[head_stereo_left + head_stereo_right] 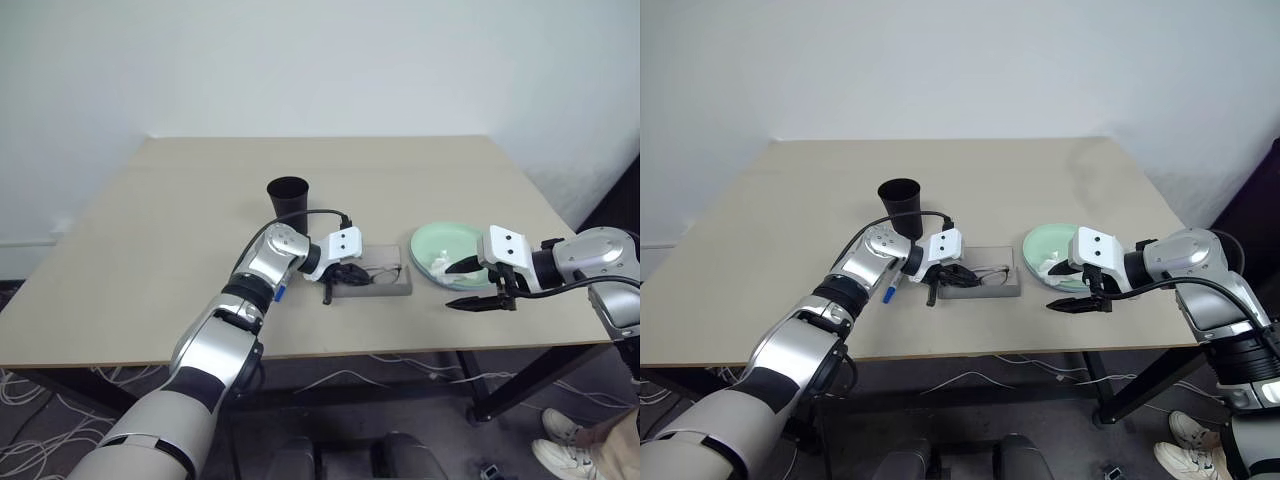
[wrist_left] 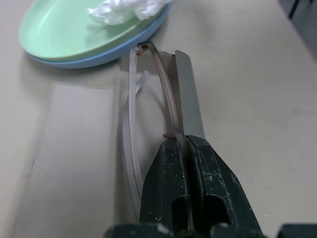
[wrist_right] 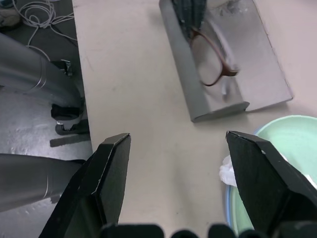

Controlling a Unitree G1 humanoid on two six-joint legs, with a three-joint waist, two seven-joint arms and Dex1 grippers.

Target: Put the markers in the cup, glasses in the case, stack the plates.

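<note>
Crowding the plates (image 1: 440, 250): white tissue (image 2: 130, 10).

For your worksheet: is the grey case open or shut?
Open: the case lies flat, and the glasses show inside it.

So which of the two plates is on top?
The mint green plate is on top, with the crumpled tissue lying in it. The light blue plate shows as just a rim underneath.

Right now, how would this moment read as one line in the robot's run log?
left gripper: shut on glasses, over open case | right gripper: jaws open, empty, by stacked plates | tissue on top plate
</note>
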